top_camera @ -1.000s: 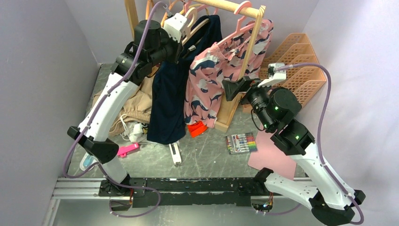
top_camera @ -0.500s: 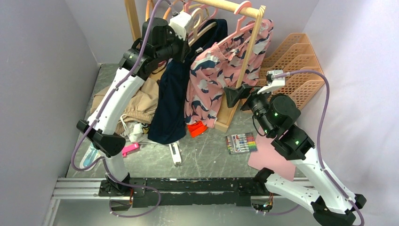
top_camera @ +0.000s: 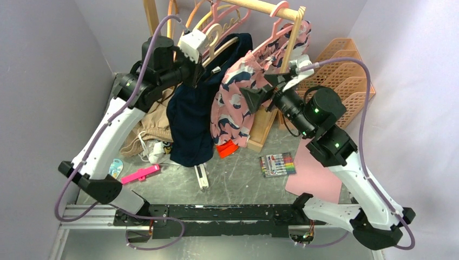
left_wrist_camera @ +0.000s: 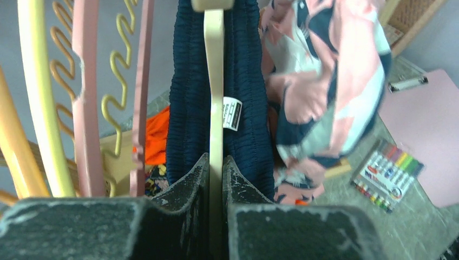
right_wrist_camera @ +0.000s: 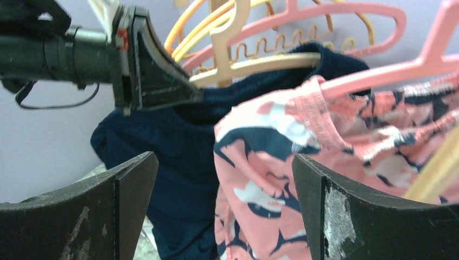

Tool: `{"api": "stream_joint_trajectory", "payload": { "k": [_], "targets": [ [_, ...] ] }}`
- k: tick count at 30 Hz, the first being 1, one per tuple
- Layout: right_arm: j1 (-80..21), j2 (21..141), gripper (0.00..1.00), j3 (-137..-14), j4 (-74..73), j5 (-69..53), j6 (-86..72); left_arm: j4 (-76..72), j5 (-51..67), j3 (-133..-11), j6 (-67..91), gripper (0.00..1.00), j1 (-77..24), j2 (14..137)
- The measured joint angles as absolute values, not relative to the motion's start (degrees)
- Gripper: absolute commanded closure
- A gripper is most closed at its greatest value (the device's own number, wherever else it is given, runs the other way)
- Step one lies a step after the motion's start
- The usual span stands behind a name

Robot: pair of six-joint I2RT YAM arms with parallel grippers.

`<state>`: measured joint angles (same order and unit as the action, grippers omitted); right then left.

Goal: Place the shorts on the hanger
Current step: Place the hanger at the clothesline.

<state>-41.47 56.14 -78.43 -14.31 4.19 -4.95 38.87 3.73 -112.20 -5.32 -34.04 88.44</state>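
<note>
Left gripper [left_wrist_camera: 216, 165] clenched on pale cream wooden hanger [left_wrist_camera: 214, 81], plain navy fabric shorts [top_camera: 189, 119] draped over it, shifted slightly left, right gripper [top_camera: 261, 89] released, risen beside pink printed shorts [top_camera: 238, 108]

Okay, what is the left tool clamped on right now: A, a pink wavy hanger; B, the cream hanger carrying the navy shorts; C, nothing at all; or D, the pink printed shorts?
B: in the left wrist view the left tool is shut on the bar of the cream hanger, with the navy shorts draped down both sides of it.
</note>
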Motion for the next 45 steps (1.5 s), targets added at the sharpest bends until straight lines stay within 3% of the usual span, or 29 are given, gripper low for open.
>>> {"api": "stream_joint_trajectory", "payload": {
  "k": [15,23,28,37,40,45],
  "targets": [
    [-41.5,73.2,0.24,-87.7,-1.3,-1.1,-10.7,40.3,11.9,-103.4,-7.3,0.93,-34.0,76.8],
    [-41.3,76.4,0.29,-87.8,5.0,-2.4,-17.0,40.5,13.3,-101.8,-7.4,0.93,-33.9,75.9],
    [-41.2,77.6,0.45,-88.7,8.0,-2.4,-19.1,40.6,13.4,-101.4,-7.6,0.93,-34.0,75.8],
    [-41.2,80.9,0.46,-91.3,8.6,-2.7,-19.7,40.6,14.2,-101.0,-7.7,0.93,-33.9,74.9],
    [-41.2,81.6,0.58,-91.5,8.6,-3.0,-19.7,40.6,14.6,-100.7,-7.7,0.93,-33.9,74.8],
    [-41.3,82.2,0.93,-91.9,9.1,-4.1,-20.6,40.6,15.4,-100.5,-7.6,0.93,-33.9,74.8]
  ]
}}
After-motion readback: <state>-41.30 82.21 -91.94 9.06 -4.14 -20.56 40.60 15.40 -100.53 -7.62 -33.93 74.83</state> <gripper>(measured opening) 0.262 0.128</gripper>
